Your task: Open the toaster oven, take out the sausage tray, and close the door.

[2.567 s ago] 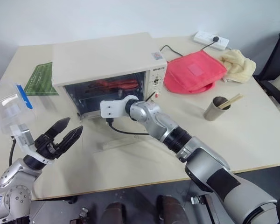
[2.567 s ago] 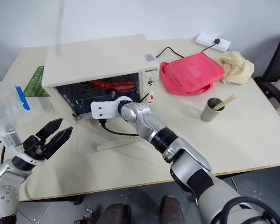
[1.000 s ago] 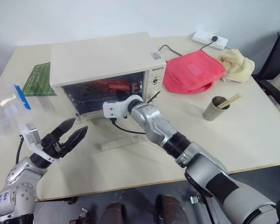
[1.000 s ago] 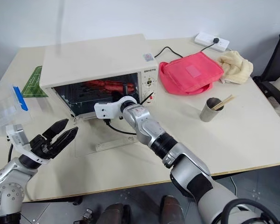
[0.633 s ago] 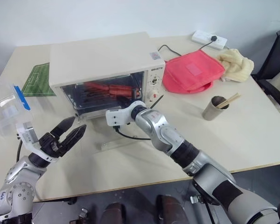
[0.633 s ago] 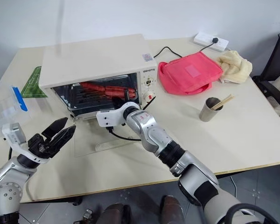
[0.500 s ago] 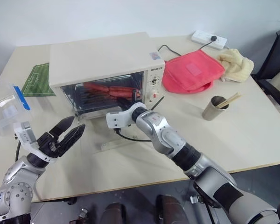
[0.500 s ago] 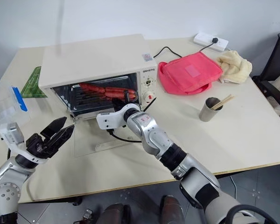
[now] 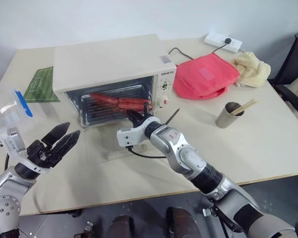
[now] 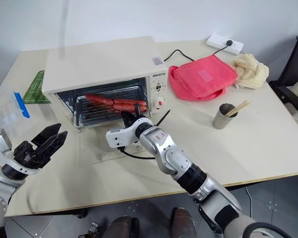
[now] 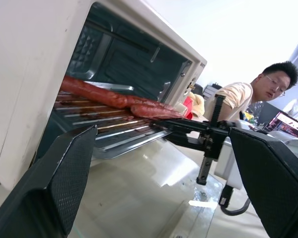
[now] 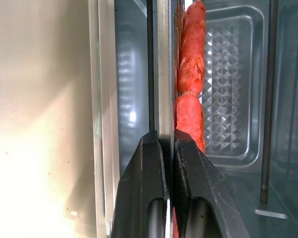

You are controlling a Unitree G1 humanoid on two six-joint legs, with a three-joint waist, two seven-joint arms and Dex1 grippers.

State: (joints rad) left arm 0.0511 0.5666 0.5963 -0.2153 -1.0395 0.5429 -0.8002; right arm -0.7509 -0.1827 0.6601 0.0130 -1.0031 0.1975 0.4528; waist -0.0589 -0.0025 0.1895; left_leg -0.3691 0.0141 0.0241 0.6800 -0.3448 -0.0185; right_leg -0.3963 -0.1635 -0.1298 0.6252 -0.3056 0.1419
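Toaster oven toward table's far left, glass door folded flat in front. Sausage tray partly out of the mouth, red sausages on top. Right gripper clamped on tray's front edge. Left gripper near left edge, fingers spread, empty.

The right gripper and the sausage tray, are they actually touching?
Touching. The right wrist view shows the right gripper with both black fingers shut on the front edge of the sausage tray.
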